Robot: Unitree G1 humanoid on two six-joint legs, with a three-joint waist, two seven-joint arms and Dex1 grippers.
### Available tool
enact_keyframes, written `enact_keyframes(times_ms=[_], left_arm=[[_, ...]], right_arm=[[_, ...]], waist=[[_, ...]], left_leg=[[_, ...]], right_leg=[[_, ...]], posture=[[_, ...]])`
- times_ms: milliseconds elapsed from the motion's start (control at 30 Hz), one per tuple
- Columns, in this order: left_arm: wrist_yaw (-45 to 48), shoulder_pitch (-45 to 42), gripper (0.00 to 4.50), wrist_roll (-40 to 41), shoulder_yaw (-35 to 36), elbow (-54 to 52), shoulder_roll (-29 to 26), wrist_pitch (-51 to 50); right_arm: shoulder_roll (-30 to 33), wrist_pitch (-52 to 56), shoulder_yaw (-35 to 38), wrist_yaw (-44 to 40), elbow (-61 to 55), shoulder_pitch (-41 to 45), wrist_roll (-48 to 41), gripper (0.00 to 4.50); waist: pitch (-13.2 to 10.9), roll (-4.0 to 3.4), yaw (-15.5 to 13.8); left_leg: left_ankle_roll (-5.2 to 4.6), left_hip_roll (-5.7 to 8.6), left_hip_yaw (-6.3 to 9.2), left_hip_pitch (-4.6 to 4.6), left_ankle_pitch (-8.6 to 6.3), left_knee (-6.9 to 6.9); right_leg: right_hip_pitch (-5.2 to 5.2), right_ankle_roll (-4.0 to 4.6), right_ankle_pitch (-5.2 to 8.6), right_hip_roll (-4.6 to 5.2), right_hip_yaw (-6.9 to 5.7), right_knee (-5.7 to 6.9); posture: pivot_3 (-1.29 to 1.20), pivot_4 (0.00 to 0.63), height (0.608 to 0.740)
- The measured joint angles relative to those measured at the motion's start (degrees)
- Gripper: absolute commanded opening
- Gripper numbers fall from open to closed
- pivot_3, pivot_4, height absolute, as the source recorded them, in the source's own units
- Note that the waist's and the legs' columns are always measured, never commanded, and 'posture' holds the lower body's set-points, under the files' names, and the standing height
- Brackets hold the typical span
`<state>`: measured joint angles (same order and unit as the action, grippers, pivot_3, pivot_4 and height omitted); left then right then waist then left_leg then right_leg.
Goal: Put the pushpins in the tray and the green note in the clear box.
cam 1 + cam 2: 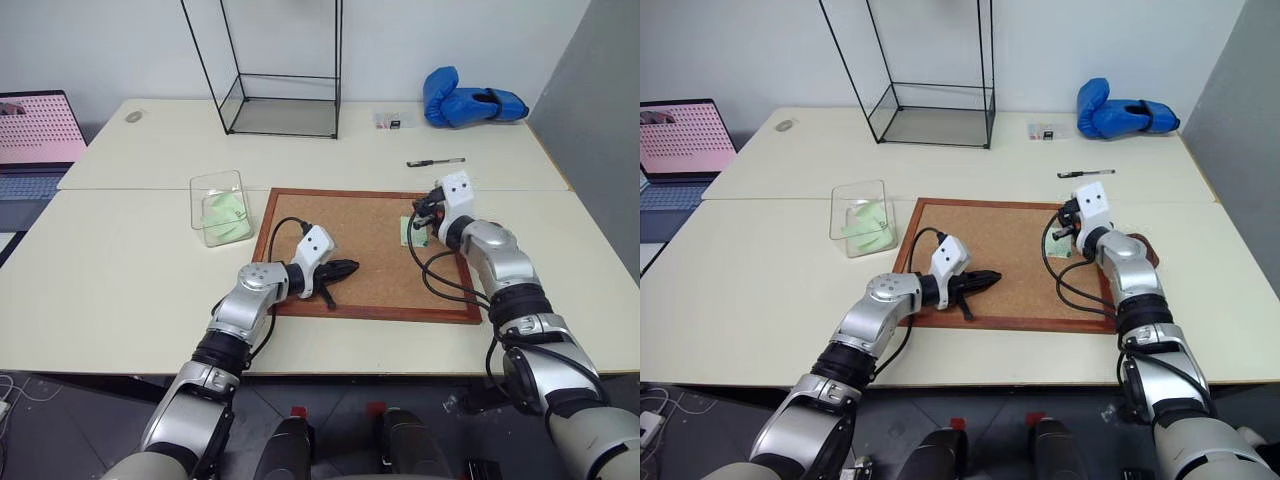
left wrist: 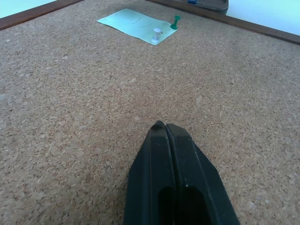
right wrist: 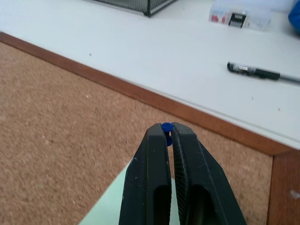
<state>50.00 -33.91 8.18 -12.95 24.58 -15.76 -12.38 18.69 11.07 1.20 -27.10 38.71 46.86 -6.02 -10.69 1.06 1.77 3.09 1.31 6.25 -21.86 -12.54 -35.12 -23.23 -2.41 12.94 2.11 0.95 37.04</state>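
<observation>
Cork board (image 1: 372, 252), wood-framed, lay mid-table on the cream table (image 1: 120, 270). Surface granular, brown-speckled; frame smooth reddish wood.

Green note (image 2: 136, 24), thin flat paper, lay on the cork near the board's right edge. Two pins stood at its edge in the left wrist view: one white pin (image 2: 156, 35), one green pin (image 2: 175, 22). A third, the blue pin (image 3: 166, 127), was pinched between the tips of the right gripper (image 3: 167, 131), above the note's corner, clear of the cork.

Left gripper (image 2: 165, 129) had its fingers pressed together, nothing between them, hovering low over bare cork near the board's left half, well apart from the note.

Tray (image 1: 1143, 249), dark reddish-brown, sat just beyond the board's right edge, largely hidden behind the right arm.

Clear box (image 1: 220, 207), transparent plastic with rounded corners, stood on the table just left of the board; green slips showed through its wall.

Around: one black wire-framed glass case (image 1: 280, 70) at the back, one black pen (image 1: 435, 162) behind the board, one blue boxing glove (image 1: 470, 102), one small plastic packet (image 1: 392, 120), one laptop (image 1: 35, 140) at far left.
</observation>
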Motion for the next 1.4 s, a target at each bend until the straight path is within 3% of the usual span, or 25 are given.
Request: enact_keyframes(times_ms=[300, 500, 667, 867, 900, 967, 1400], left_arm=[[-0.21, -0.19, 0.00, -0.44, -0.07, 0.14, 0.41, -0.03], [-0.39, -0.17, 0.00, -0.61, -0.19, 0.16, 0.63, 0.11], [-0.61, -0.32, 0.00, -1.33, -0.10, 0.69, 0.43, 0.45], [-0.48, -0.67, 0.00, -1.66, -0.11, 1.21, 0.97, 0.72], [-0.46, -0.68, 0.00, -1.67, -0.13, 1.24, 1.07, 0.77], [-0.43, -0.68, 0.00, -1.68, -0.14, 1.28, 1.20, 0.99], [-0.46, -0.67, 0.00, -1.81, -0.13, 1.69, 1.16, 1.74]], right_arm=[[2.92, 5.82, 2.03, -0.07, -9.92, -4.77, -1.54, 0.07], [14.49, 8.49, 1.72, -1.46, -23.45, -14.74, 2.23, 0.07], [20.64, 7.37, -0.55, -1.67, -24.78, -20.20, 7.95, 0.07], [22.57, 5.87, -2.53, -2.51, -24.57, -21.56, 11.13, 0.07], [22.57, 5.73, -2.55, -2.62, -24.22, -21.54, 11.41, 0.56], [22.54, 5.68, -2.59, -2.77, -23.01, -21.49, 11.53, 0.81], [22.53, 5.48, -2.29, -2.84, -20.35, -20.70, 11.45, 3.60]], waist=[[0.03, -0.04, -0.17], [0.04, -0.05, -0.34], [0.11, -0.17, 0.06], [0.11, -0.17, 0.01], [0.11, -0.16, -0.01], [0.11, -0.16, -0.09], [0.11, -0.16, -0.07]], left_leg=[[0.00, 0.03, 0.02, -0.03, 0.00, -0.02], [-0.01, 0.04, 0.01, -0.04, 0.00, -0.02], [-0.03, 0.01, -0.06, 0.05, 0.02, -0.03], [-0.05, 0.02, -0.07, 0.02, 0.03, -0.07], [-0.04, 0.02, -0.06, 0.01, 0.03, -0.07], [-0.04, 0.03, -0.05, -0.01, 0.03, -0.07], [-0.04, 0.02, -0.05, 0.00, 0.03, -0.07]], right_leg=[[0.01, -0.01, 0.00, 0.02, -0.01, -0.01], [0.03, -0.02, 0.00, 0.04, -0.01, -0.07], [0.05, -0.03, 0.00, 0.02, 0.02, 0.00], [0.06, -0.10, -0.04, 0.02, 0.03, -0.04], [0.06, -0.10, -0.04, 0.02, 0.02, -0.05], [0.06, -0.09, -0.04, 0.02, 0.02, -0.07], [0.06, -0.09, -0.04, 0.02, 0.02, -0.06]], posture=[[0.00, 0.150, 0.740], [0.00, 0.150, 0.740], [0.00, 0.150, 0.740], [0.00, 0.150, 0.740], [0.00, 0.150, 0.740], [0.00, 0.150, 0.740], [0.00, 0.150, 0.740]])
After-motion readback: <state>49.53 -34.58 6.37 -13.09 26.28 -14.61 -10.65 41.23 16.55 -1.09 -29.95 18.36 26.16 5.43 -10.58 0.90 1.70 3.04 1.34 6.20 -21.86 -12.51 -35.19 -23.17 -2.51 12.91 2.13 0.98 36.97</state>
